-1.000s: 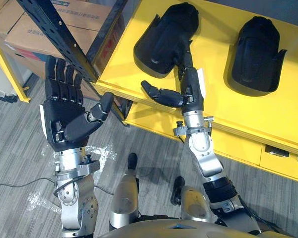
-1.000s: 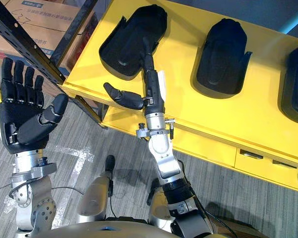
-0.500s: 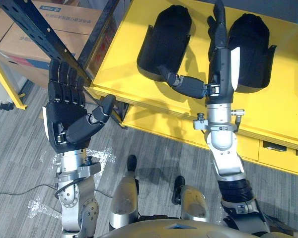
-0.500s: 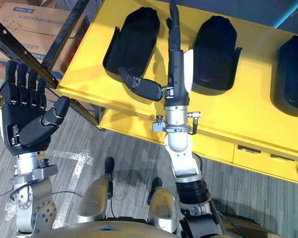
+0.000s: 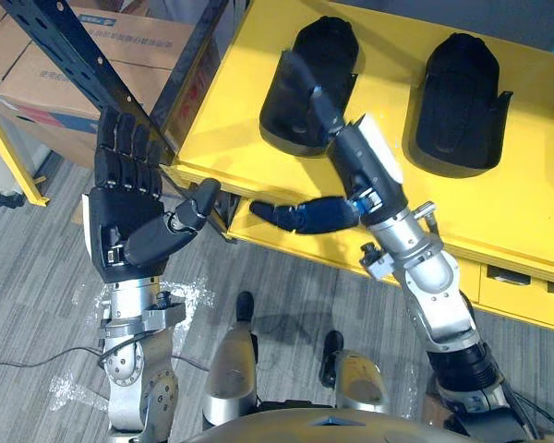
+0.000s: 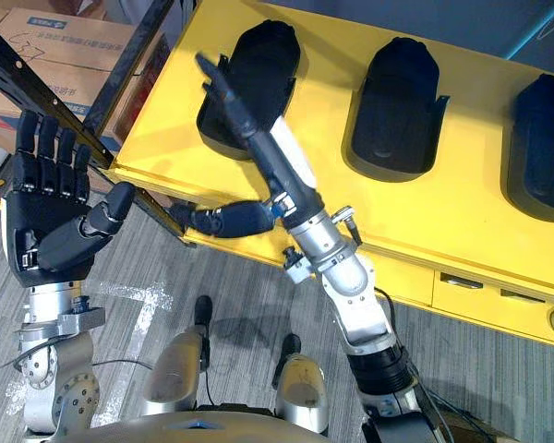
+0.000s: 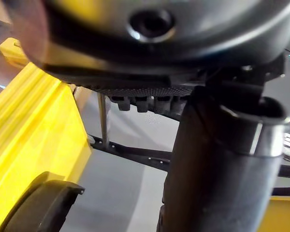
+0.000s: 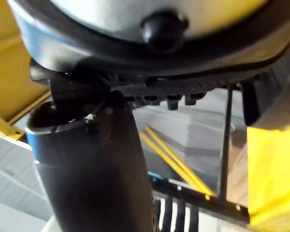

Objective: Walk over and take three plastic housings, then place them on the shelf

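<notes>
Right hand, fingers straight and thumb splayed, stretches over the leftmost plastic housing of 3 on the yellow table — ungripped, a flat sweep could shove it away; left hand idles, fingers spread.

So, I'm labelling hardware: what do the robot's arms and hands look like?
The left arm and right arm are silver-grey metal with rounded joints. The left hand and right hand are black; the right hand carries a white side panel.
</notes>
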Available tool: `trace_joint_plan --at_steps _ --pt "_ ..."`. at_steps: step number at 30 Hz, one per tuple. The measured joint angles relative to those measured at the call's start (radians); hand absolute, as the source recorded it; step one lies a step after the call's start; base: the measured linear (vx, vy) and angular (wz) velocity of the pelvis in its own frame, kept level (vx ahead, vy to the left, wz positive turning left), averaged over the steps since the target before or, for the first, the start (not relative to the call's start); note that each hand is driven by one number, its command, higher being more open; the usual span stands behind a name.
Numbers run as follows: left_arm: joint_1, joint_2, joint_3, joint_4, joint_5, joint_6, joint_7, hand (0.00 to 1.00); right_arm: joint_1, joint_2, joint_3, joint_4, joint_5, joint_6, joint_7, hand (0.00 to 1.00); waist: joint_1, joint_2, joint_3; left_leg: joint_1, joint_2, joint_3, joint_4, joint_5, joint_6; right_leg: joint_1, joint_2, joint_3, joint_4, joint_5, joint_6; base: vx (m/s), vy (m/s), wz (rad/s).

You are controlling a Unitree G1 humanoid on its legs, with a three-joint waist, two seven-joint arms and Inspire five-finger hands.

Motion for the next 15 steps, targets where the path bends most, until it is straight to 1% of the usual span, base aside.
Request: trace_joint_plan --at_steps 1,2,3,4,5,7,9,11,13,15 --pt "0.000 0.000 0.001 -0.002 -0.035 -0.012 -0.014 1.00 0.018 -0.006 0.015 0.000 0.001 0.000 0.016 1.00 0.000 0.000 0.000 -0.007 0.000 -0.001 0.005 -0.001 0.001 0.001 0.002 -0.002 -0.009 0.006 0.000 0.00 0.000 0.00" --pt "0.000 0.000 0.003 -0.009 -0.117 -0.013 -0.063 1.00 0.032 -0.015 0.029 0.002 0.001 0.000 0.031 1.00 0.001 0.000 0.000 -0.010 0.000 -0.001 0.010 -0.005 0.001 0.001 0.002 -0.001 -0.013 0.008 0.000 0.00 0.000 0.00" --pt "0.000 0.000 0.004 -0.017 -0.152 -0.013 -0.083 1.00 0.037 -0.020 0.035 0.003 0.001 0.000 0.038 1.00 0.002 0.000 0.000 -0.011 0.000 -0.001 0.013 -0.006 0.001 0.001 0.002 -0.001 -0.013 0.008 0.000 0.00 0.000 0.00" --pt "0.006 0.001 0.008 -0.034 -0.197 -0.021 -0.126 1.00 0.045 -0.023 0.041 0.003 0.002 0.000 0.054 1.00 0.002 0.000 0.000 -0.018 0.000 -0.002 0.018 -0.008 0.002 -0.001 0.002 -0.004 -0.013 0.008 0.000 -0.04 0.015 0.08" --pt "0.007 0.002 0.009 -0.050 -0.223 -0.038 -0.158 1.00 0.052 -0.023 0.046 0.007 0.002 0.000 0.061 1.00 0.003 0.000 0.000 -0.025 0.000 -0.008 0.028 -0.010 0.001 -0.001 0.004 -0.009 -0.012 0.008 0.000 -0.03 0.007 0.09" --pt "0.007 0.003 0.019 -0.085 -0.239 -0.053 -0.177 1.00 0.057 -0.023 0.048 0.015 0.001 0.000 0.072 1.00 0.005 0.000 0.000 -0.028 0.000 -0.012 0.030 -0.011 0.001 -0.002 0.005 -0.012 -0.012 0.007 -0.002 -0.04 0.001 0.07" --pt "0.006 0.005 0.054 -0.118 -0.248 -0.076 -0.189 1.00 0.056 -0.023 0.051 0.035 -0.006 0.001 0.065 1.00 0.003 0.000 0.000 -0.037 0.001 -0.015 0.031 -0.011 0.001 -0.012 0.006 -0.013 -0.010 0.006 -0.003 -0.05 0.002 0.02" --pt "0.002 0.010 0.106 -0.137 -0.269 -0.094 -0.192 1.00 0.056 -0.021 0.050 0.090 -0.028 0.012 0.029 1.00 0.005 0.000 0.000 -0.044 0.002 -0.017 0.030 -0.008 0.002 -0.021 0.007 -0.013 -0.008 0.005 -0.004 0.00 0.000 0.00" --pt "0.002 0.009 0.135 -0.139 -0.294 -0.101 -0.193 1.00 0.059 -0.017 0.045 0.113 -0.056 0.030 0.002 1.00 0.005 0.000 0.000 -0.053 0.002 -0.019 0.030 -0.008 0.002 -0.032 0.007 -0.014 -0.007 0.002 -0.009 0.00 0.000 0.00" --pt "0.002 0.007 0.152 -0.139 -0.312 -0.101 -0.196 1.00 0.060 -0.010 0.035 0.117 -0.070 0.033 -0.016 1.00 0.005 0.002 0.001 -0.069 0.002 -0.025 0.030 -0.003 0.001 -0.042 0.008 -0.018 -0.002 0.003 -0.009 0.02 -0.004 0.05"
